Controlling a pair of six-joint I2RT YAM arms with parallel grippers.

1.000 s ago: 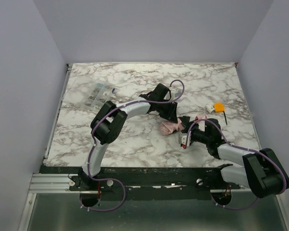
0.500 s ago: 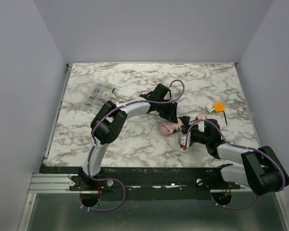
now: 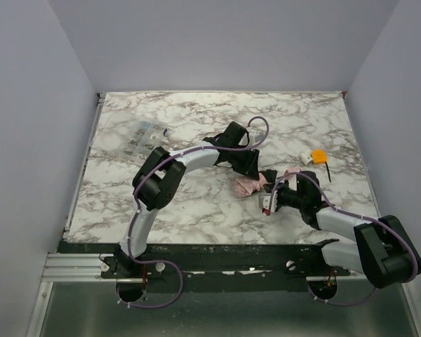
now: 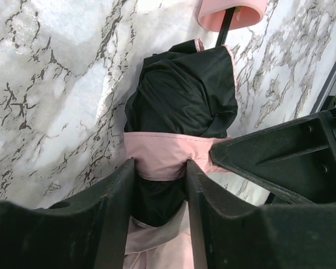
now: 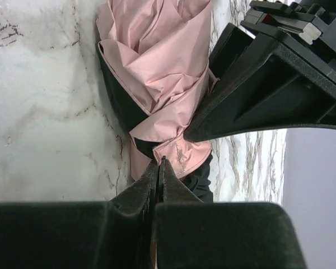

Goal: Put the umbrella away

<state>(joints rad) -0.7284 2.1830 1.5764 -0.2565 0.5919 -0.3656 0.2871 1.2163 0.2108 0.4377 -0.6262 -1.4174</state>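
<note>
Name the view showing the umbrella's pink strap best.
Left wrist: the strap wraps the umbrella's dark folds, between the left gripper's jaws. Right wrist shows mainly pink canopy; top external is too small to make it out.

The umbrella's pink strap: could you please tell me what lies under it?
Bunched dark fabric of the umbrella lies under the strap. The right hand covers the strap's end, so its fastening cannot be seen.

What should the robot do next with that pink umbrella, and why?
Probably the right fingers should pull the pink strap they pinch snugly around the umbrella: the left fingers straddle the bundle, and its folds look loosely bunched.
</note>
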